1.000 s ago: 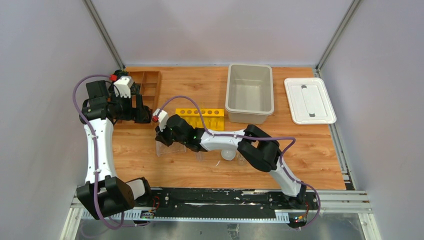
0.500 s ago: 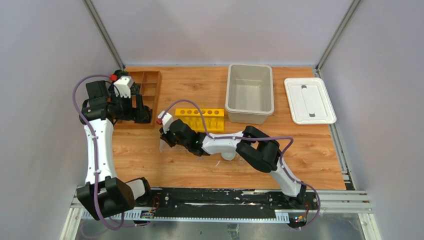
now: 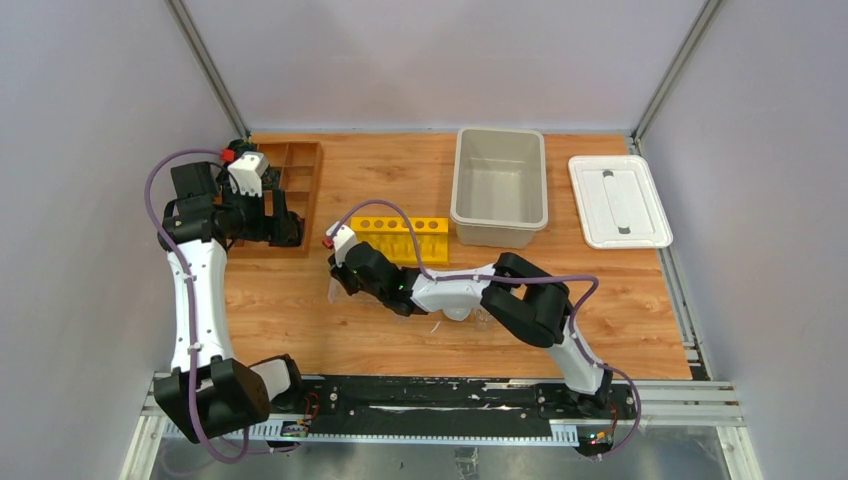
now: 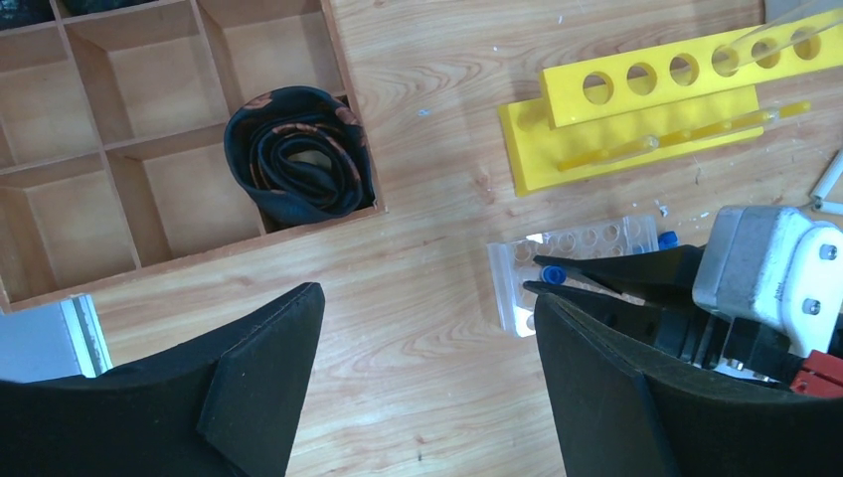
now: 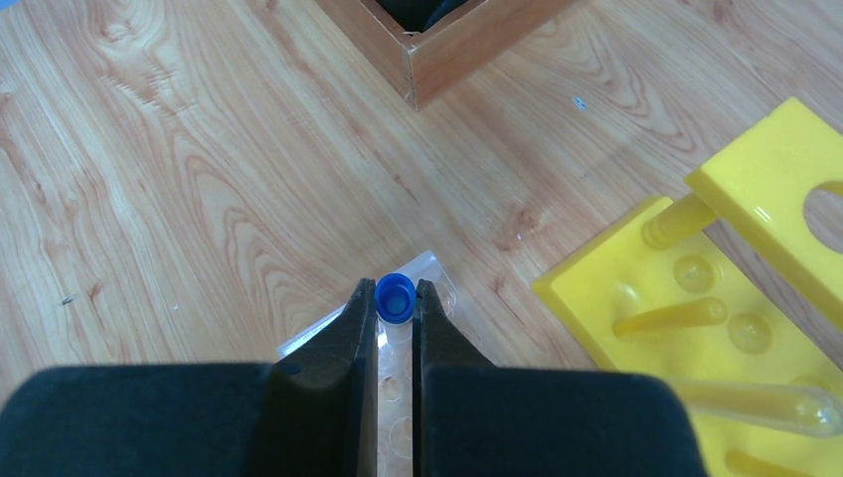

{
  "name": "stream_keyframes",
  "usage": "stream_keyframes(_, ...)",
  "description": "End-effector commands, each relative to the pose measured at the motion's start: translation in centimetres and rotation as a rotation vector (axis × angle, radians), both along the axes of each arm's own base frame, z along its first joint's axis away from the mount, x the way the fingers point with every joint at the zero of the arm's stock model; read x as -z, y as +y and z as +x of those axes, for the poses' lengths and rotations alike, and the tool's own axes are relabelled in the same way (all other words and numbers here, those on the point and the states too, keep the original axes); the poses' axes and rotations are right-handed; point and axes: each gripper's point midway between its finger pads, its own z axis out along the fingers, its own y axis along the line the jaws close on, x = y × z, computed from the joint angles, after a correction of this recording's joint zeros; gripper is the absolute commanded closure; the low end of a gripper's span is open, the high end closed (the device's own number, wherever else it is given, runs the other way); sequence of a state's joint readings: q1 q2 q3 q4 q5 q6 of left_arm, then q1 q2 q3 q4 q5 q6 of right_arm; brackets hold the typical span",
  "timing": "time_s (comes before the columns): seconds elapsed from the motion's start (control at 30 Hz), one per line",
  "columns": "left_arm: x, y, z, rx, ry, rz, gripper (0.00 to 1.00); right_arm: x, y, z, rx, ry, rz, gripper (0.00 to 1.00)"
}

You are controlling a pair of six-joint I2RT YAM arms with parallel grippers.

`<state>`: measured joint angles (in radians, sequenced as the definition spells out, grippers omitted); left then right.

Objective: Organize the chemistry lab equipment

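**Item: blue-capped tube (image 5: 395, 299), in transit to the clear plastic rack (image 4: 557, 246).**

**Step in hand.** By my reading, you are racking a tube: it is carried and now needs seating in one of the rack's wells.

**Right pincer (image 5: 395, 310).** Pressed together on the tube just under its blue cap. The cap stands proud at the fingertips and the clear body runs back between the fingers.

**Location of item.** Held off the surface (image 5: 149, 149), over the near corner of the clear rack, which lies directly beneath the fingertips. Whether the tube's lower end already meets a well is hidden by the fingers.

**Next move calls for.** Line the tube's bottom end up with a free well, bring it upright, and lower it straight. Release only once the well takes it. The rack looks light and may slide if you nudge it sideways.

**Left pincer (image 4: 427, 308).** Spread wide, holding nothing, hovering by the corner of the wooden tray (image 4: 60, 224), well apart from the tube.

**Neighbours.**
- The yellow rack (image 4: 616, 149) sits just beyond the clear rack, not touching it.
- A dark rolled item (image 4: 296, 159) fills one tray compartment.
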<state>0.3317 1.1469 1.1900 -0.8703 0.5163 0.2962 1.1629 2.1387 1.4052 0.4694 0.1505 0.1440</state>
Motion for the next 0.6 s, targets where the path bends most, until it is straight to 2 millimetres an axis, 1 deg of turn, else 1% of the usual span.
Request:
stream_keyframes(0.0,-0.4,-0.4,-0.5,0.020,-0.018,-0.009,0.17,-2.2,-0.1,-1.3,-0.004,0.013,0.038,1.00)
stream_keyframes(0.2,-0.7,-0.4,-0.6,0.021,-0.023,-0.004,0.17,-2.3,0.9,-2.8,-0.085,0.063,0.045,1.00)
stream_keyframes(0.3,-0.8,-0.3,-0.6,0.019,-0.028,0.001,0.17,-2.1,1.1,-3.2,-0.107,0.081,0.039,0.98)
stream_keyframes(0.5,-0.9,-0.4,-0.6,0.026,-0.030,0.004,0.17,-1.7,0.7,-3.6,-0.121,0.091,0.021,0.83)
stream_keyframes(0.57,-0.9,-0.4,-0.6,0.025,-0.028,0.002,0.17,-1.6,0.7,-3.7,-0.123,0.090,0.014,0.76)
